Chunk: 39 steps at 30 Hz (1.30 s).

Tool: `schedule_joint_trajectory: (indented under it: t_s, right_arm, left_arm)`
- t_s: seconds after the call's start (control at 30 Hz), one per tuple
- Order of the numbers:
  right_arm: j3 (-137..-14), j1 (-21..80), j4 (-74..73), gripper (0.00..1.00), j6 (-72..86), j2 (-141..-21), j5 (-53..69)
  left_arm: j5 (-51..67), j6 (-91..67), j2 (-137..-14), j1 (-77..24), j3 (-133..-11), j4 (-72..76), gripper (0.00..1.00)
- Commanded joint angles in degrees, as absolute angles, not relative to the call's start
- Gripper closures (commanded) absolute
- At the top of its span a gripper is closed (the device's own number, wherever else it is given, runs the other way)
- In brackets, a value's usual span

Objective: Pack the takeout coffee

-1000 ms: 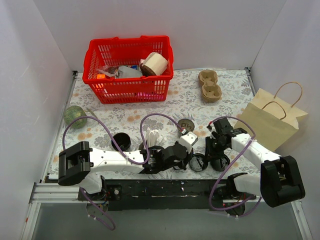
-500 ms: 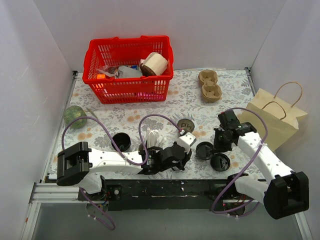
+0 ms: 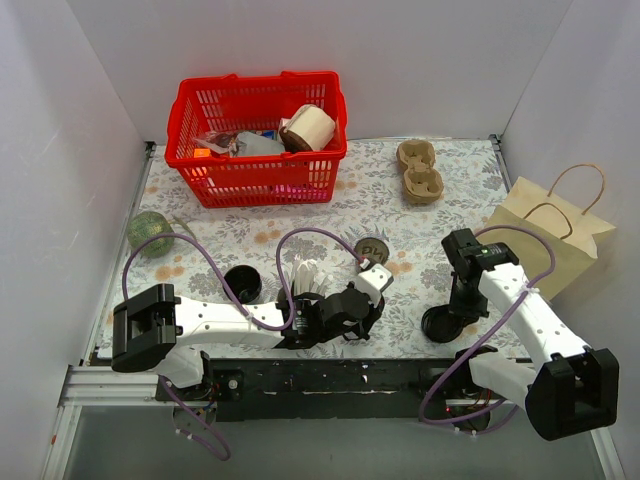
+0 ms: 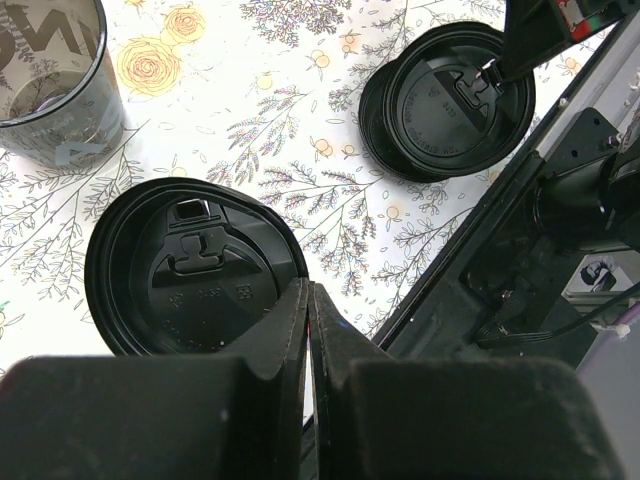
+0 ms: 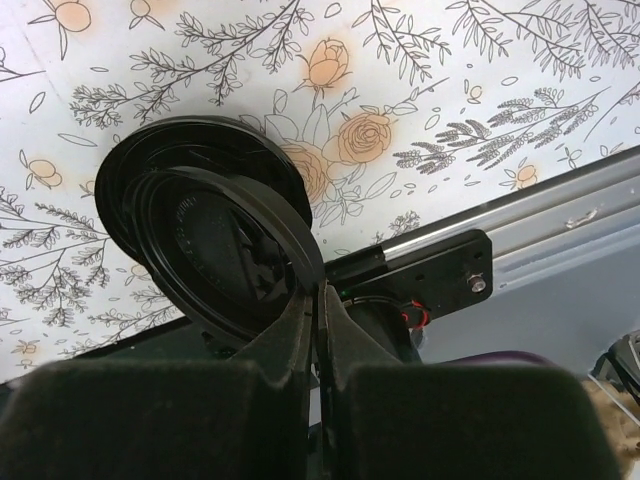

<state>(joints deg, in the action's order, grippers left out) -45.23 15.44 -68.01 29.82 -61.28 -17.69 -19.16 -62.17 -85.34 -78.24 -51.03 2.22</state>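
Fingers touch nothing of the takeout coffee [image 3: 372, 247]: it stands upright on the floral mat [image 3: 380, 200], just beyond the left gripper [image 4: 308, 292]. That gripper is clenched on the rim of a loose black lid [image 4: 195, 270]. Likewise clamped, the right gripper [image 5: 318, 297] pinches a second lid [image 5: 235, 255], tilted over what looks like a third lid [image 5: 150, 165]. Risks, as I judge them: thin rims slipping free, or the left arm swinging into the coffee and tipping it. Paper bag [image 3: 545, 240] sits well apart.

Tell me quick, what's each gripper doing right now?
Left gripper: shut, tips at the rim of a black lid; grip unclear.
Right gripper: shut on the rim of the other black lid.
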Motion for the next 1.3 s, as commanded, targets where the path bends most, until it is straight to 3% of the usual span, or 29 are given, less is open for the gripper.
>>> schedule_joint_trajectory:
  t_s: [0.0,0.17,0.3,0.37,0.5,0.73,0.8,0.87,1.0,1.13,1.27]
  right_arm:
    - [-43.9,15.4,-64.9,0.99,30.8,-61.7,-18.1]
    - [-41.0,15.4,-58.6,0.99,30.5,-62.2,-16.5]
    - [-39.7,15.4,-56.6,0.87,30.4,-62.1,-15.3]
    - [-39.6,15.4,-56.6,0.80,30.7,-61.6,-15.1]
    - [-42.1,15.4,-58.3,0.54,30.7,-59.6,-15.1]
    - [-47.7,15.4,-54.1,0.36,21.9,-51.6,-9.2]
    - [-47.9,15.3,-48.3,0.27,18.2,-48.0,-4.2]
    - [-47.8,15.4,-42.2,0.25,15.7,-45.6,-0.7]
    - [-46.9,15.4,-31.2,0.22,11.2,-38.5,11.1]
    - [-44.4,15.4,-19.3,0.19,7.5,-32.6,20.5]
    - [-43.2,15.4,-10.0,0.17,8.4,-30.0,29.7]
  left_arm:
    - [-20.7,-61.5,-83.5,-78.4,-50.6,3.5,1.00]
    - [-20.8,-61.4,-83.3,-78.4,-50.6,3.6,1.00]
    - [-21.1,-61.2,-83.1,-78.4,-50.7,3.4,1.00]
    - [-20.9,-60.6,-82.9,-78.4,-50.7,3.3,1.00]
    - [-20.6,-59.0,-82.2,-78.4,-50.8,3.4,1.00]
    - [-19.1,-56.9,-79.0,-78.3,-52.5,2.5,1.00]
    - [-17.1,-57.2,-77.6,-77.9,-54.0,1.6,1.00]
    - [-15.4,-57.5,-76.6,-76.8,-55.3,0.9,1.00]
    - [-7.4,-61.4,-73.0,-72.2,-58.6,0.4,1.00]
    - [21.6,-72.6,-69.0,-57.4,-57.1,7.0,1.00]
    - [38.2,-81.4,-68.1,-49.8,-58.3,18.2,1.00]
